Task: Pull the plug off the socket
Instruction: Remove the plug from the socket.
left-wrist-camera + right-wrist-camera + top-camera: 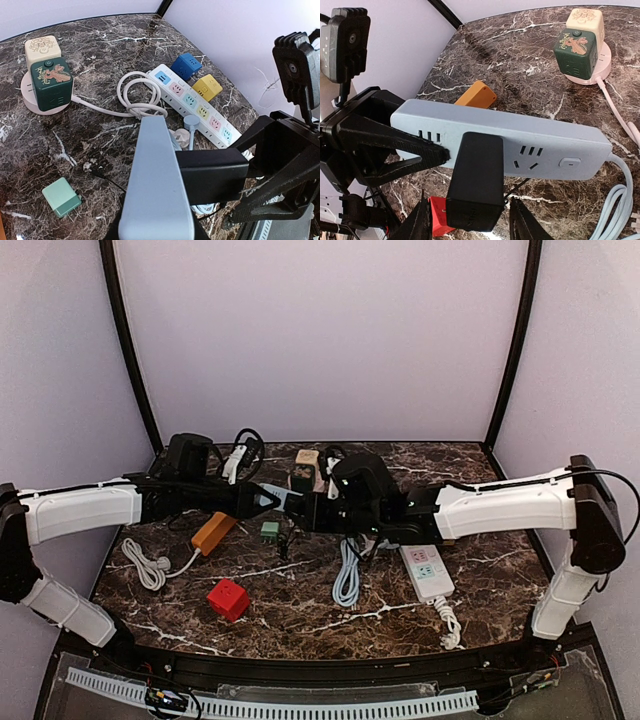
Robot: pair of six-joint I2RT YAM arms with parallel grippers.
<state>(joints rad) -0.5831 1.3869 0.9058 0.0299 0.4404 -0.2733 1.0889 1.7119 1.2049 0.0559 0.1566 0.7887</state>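
Grey-blue power strip [520,135] anchored, clamped in my left tool [265,500] at nine o'clock; right tool [470,220] straddles black block plug [475,185], grip uncertain.

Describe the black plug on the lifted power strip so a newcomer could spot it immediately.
Above the marble table's middle, the left gripper holds up a pale blue power strip. A boxy black plug sits in its socket face, between the fingers of the right gripper; nothing else is plugged into that strip.
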